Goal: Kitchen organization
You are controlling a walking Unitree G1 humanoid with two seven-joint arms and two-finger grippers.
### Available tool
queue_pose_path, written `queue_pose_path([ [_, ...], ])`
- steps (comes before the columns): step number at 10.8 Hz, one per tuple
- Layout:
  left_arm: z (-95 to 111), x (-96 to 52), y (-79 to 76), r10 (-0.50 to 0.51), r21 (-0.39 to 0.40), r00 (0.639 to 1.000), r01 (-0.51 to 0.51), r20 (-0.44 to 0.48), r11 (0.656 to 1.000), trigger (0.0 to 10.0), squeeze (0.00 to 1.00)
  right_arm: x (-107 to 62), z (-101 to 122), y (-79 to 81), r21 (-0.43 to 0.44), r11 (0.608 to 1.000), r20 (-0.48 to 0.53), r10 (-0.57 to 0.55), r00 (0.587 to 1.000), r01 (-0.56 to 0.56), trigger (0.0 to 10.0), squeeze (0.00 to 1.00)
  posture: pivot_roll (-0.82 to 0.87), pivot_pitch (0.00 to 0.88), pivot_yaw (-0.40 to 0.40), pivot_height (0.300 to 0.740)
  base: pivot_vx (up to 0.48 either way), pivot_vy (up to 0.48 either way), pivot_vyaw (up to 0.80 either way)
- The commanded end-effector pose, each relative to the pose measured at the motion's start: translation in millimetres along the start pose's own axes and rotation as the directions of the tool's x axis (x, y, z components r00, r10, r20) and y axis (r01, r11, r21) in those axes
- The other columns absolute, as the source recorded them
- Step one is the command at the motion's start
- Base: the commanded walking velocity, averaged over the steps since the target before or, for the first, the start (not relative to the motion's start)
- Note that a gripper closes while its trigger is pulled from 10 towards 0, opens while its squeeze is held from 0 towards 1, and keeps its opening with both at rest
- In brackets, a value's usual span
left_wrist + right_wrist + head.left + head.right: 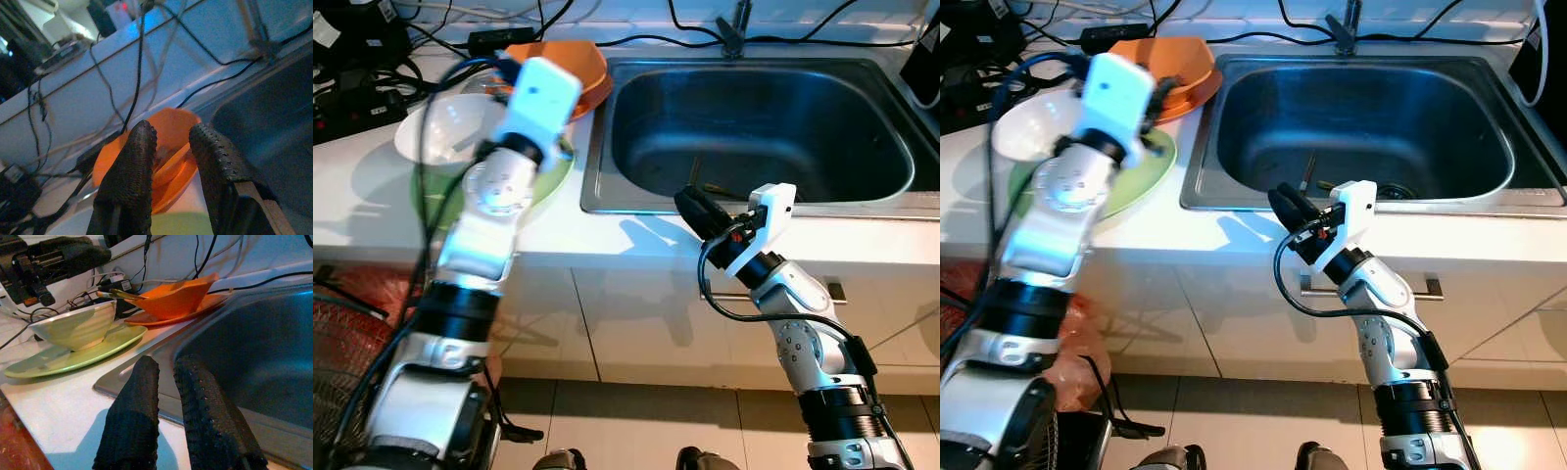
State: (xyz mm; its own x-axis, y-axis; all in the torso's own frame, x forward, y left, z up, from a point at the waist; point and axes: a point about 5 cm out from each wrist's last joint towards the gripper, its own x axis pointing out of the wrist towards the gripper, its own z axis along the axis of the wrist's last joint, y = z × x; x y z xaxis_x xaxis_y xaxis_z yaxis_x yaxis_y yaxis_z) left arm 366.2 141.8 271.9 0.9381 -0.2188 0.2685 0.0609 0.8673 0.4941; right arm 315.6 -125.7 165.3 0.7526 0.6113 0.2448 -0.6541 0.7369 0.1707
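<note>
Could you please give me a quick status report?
Left gripper in front of orange bowl, jaws open, empty. Right gripper at sink front rim, empty. Cables beside bowl.

The sink (862, 117) basin lies mostly open, with small utensils (1317, 183) near its drain; left of it the bench (607, 235) is crowded by the green plate (1151, 166), white bowl (435, 132), orange dishes (1180, 73) and cables (372, 78)

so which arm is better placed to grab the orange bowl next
Left. The left gripper hangs in front of the orange bowl, fingers open toward its rim. The right gripper sits at the sink's front edge, farther from the bowl.
</note>
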Motion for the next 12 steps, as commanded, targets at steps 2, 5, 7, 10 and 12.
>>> queue_pose_path([
  [2, -9, -7.3, 14.2, 0.065, 0.043, 0.997, -0.063, -0.050, 0.997, 10.0, 0.21, -2.5, -8, -1.9, 0.012, 1.000, -0.036, -0.013, 0.999, 0.013, 10.0, 0.00, 0.03, 0.141, 0.044, 0.740, 0.000, 0.000, 0.00],
  [5, -24, -19.3, 21.4, 0.082, 0.057, 0.985, -0.073, -0.155, 0.996, 10.0, 0.00, -1.4, -8, -0.8, 0.013, 1.000, -0.037, -0.001, 0.999, 0.001, 10.0, 0.00, 0.03, 0.136, 0.043, 0.740, 0.000, 0.000, 0.00],
  [7, -30, -24.5, 25.6, 0.096, 0.056, 0.975, -0.087, -0.198, 0.995, 10.0, 0.00, -1.1, -9, -0.3, 0.015, 1.000, -0.038, 0.003, 0.999, -0.002, 10.0, 0.00, 0.04, 0.129, 0.045, 0.740, 0.000, 0.000, 0.00],
  [10, -44, -33.2, 21.7, 0.082, 0.054, 0.954, -0.069, -0.290, 0.996, 10.0, 0.00, -1.0, -10, 0.6, 0.016, 1.000, -0.039, 0.007, 0.999, -0.006, 10.0, 0.00, 0.04, 0.124, 0.045, 0.740, 0.000, 0.000, 0.00],
  [12, -48, -34.7, 22.1, 0.086, 0.066, 0.940, -0.067, -0.330, 0.996, 10.0, 0.00, -0.8, -9, 0.1, 0.015, 1.000, -0.039, 0.006, 0.999, -0.005, 10.0, 0.00, 0.04, 0.135, 0.041, 0.740, 0.000, 0.000, 0.00],
])
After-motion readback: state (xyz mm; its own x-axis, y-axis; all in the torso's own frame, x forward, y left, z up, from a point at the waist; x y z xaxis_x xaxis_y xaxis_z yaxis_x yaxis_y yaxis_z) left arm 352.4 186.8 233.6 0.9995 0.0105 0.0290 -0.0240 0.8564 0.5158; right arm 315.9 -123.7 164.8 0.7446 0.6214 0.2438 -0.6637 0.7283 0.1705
